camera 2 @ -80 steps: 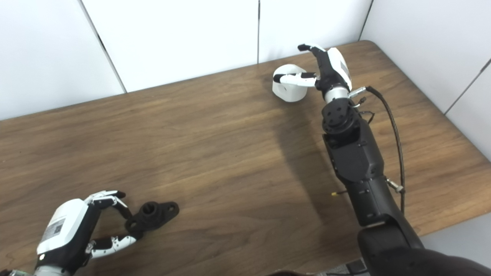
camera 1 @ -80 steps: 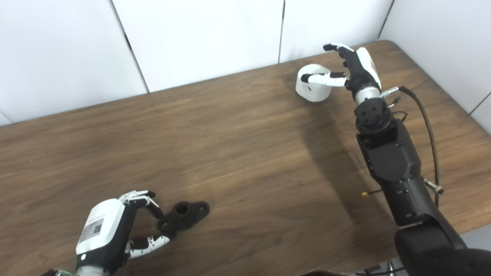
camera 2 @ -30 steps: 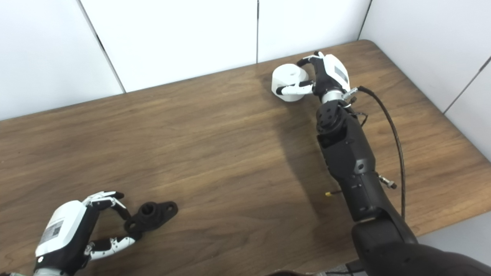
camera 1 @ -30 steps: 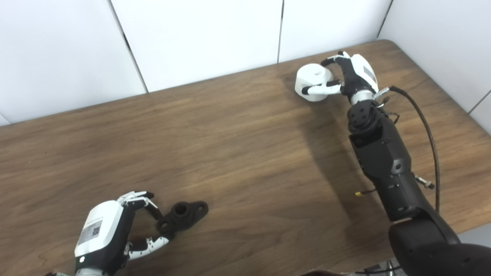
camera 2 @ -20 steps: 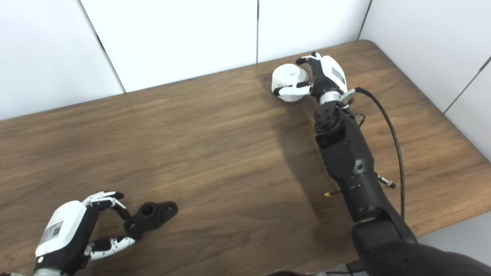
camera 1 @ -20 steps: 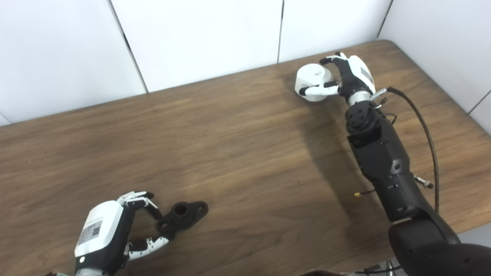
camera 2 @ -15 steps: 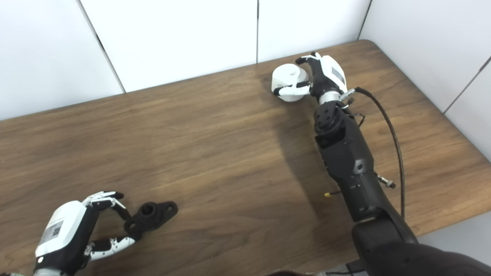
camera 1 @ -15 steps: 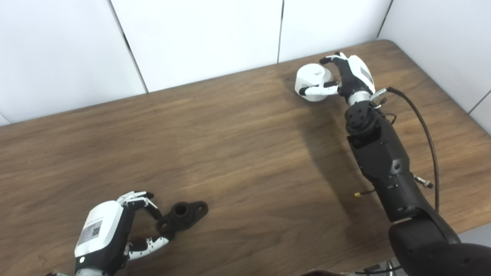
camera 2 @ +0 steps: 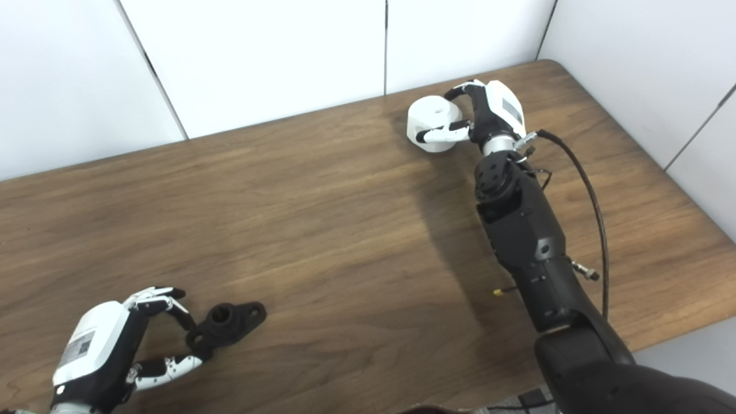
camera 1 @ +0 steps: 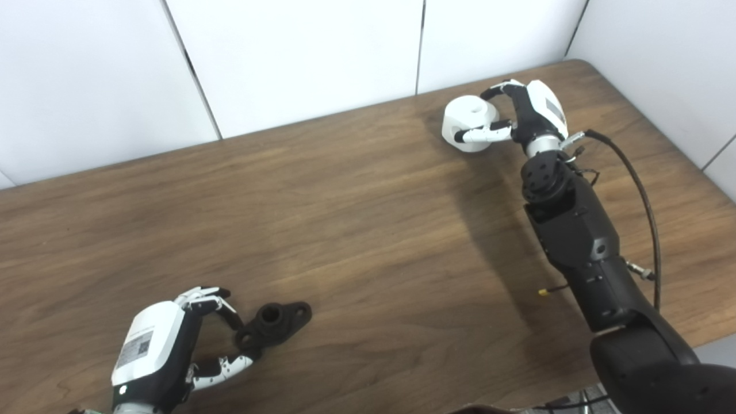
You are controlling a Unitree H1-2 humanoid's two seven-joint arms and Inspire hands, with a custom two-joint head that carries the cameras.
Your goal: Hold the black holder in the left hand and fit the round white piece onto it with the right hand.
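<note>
At the near left of the wooden table [camera 1: 368,218], the black holder [camera 1: 273,325] lies flat, its near end between the left hand's [camera 1: 167,345] finger and thumb, which clamp it. Far across, by the back wall, the right hand [camera 1: 520,112] curls around the round white piece [camera 1: 467,118], arm stretched forward.

Right hand [camera 2: 480,118] grips round white piece [camera 2: 430,123] on table [camera 2: 345,230].
</note>
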